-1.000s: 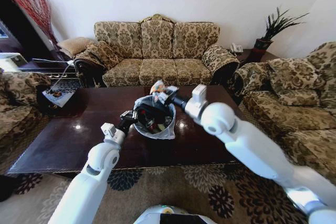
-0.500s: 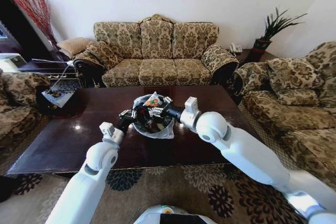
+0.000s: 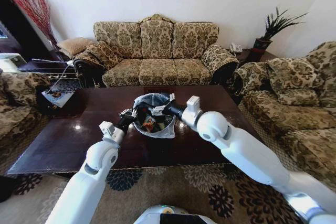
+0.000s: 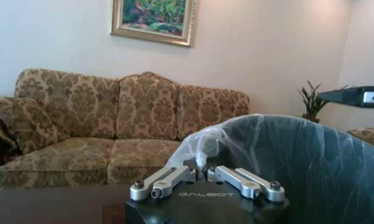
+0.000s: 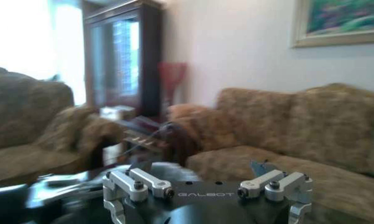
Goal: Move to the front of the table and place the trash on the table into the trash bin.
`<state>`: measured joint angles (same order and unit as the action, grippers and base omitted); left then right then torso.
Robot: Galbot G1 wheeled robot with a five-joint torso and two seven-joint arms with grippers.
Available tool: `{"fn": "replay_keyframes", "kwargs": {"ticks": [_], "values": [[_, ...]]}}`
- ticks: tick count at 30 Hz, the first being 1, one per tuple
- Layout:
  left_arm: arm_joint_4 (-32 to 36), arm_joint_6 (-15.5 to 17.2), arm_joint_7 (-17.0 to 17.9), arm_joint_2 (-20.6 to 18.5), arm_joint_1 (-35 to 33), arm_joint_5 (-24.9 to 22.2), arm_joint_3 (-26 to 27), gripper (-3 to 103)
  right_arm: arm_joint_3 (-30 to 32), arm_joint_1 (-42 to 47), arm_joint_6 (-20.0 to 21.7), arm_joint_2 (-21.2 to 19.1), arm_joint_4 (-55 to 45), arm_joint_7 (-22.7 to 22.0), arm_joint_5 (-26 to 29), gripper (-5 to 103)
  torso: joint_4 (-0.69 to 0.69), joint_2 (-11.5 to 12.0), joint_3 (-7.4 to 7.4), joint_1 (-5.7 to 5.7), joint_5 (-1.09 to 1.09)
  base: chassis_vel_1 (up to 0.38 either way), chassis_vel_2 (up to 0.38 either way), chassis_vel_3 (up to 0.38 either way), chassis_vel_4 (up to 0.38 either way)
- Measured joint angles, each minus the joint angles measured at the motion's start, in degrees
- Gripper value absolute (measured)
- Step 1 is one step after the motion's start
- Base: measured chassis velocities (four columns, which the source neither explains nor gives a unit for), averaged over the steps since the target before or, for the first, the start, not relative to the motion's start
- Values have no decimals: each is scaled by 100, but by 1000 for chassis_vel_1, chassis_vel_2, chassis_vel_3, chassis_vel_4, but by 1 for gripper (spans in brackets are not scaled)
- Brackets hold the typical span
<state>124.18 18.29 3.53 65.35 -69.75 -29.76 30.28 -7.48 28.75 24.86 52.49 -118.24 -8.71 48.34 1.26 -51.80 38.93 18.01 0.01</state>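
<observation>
The trash bin [image 3: 167,131], black with a pale plastic bag over its rim, stands mid-way along the glossy dark table [image 3: 63,140]. My left gripper [image 3: 129,115] is shut on the bin's near-left rim; in the left wrist view its fingers [image 4: 174,175] pinch the bag's edge [image 4: 199,140]. Over the bin's mouth my right gripper [image 3: 159,110] is open and holds nothing. In the right wrist view its fingers [image 5: 115,207] are spread wide. Colourful trash [image 3: 150,125] lies inside the bin.
A patterned three-seat sofa [image 3: 157,51] faces me behind the table, with armchairs at the left [image 3: 16,103] and right [image 3: 299,103]. A magazine [image 3: 55,98] lies by the table's far-left corner. Patterned carpet [image 3: 199,192] covers the floor in front.
My right gripper came down from above the bin with a colourful wrapper, then opened. The wrapper has left its fingers and lies in the bin. The left gripper has kept its hold.
</observation>
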Motion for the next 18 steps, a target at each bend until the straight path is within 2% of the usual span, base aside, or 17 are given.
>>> {"fn": "replay_keyframes", "kwargs": {"ticks": [2,3,4,7,8,11,18], "values": [[38,-4,1,5,-22,-3,41,3,566,488,-237,-92,145,-291,-133,100,2,0,0,0,2,0,0,0,0],[55,-9,1,23,-14,-6,39,3,976,814,-318,-132,298,-276,-334,100,1,0,0,0,-1,0,0,0,0],[55,-9,1,23,-14,-6,39,3,976,814,-318,-132,298,-276,-334,100,1,0,0,0,-1,0,0,0,0],[63,-17,-1,42,1,-8,12,3,1793,1608,-397,-118,659,-172,-656,100,-2,0,1,0,2,0,0,0,0],[63,-17,-1,42,1,-8,12,3,1793,1608,-397,-118,659,-172,-656,100,-2,0,1,0,2,0,0,0,0],[39,-41,-11,35,9,-6,5,3,2890,2594,-403,108,1081,37,-937,100,-4,0,0,0,2,0,0,0,0],[36,-51,-17,60,13,5,-42,3,3395,2980,-558,486,1824,337,-1498,100,0,0,0,0,1,0,0,0,0]]}}
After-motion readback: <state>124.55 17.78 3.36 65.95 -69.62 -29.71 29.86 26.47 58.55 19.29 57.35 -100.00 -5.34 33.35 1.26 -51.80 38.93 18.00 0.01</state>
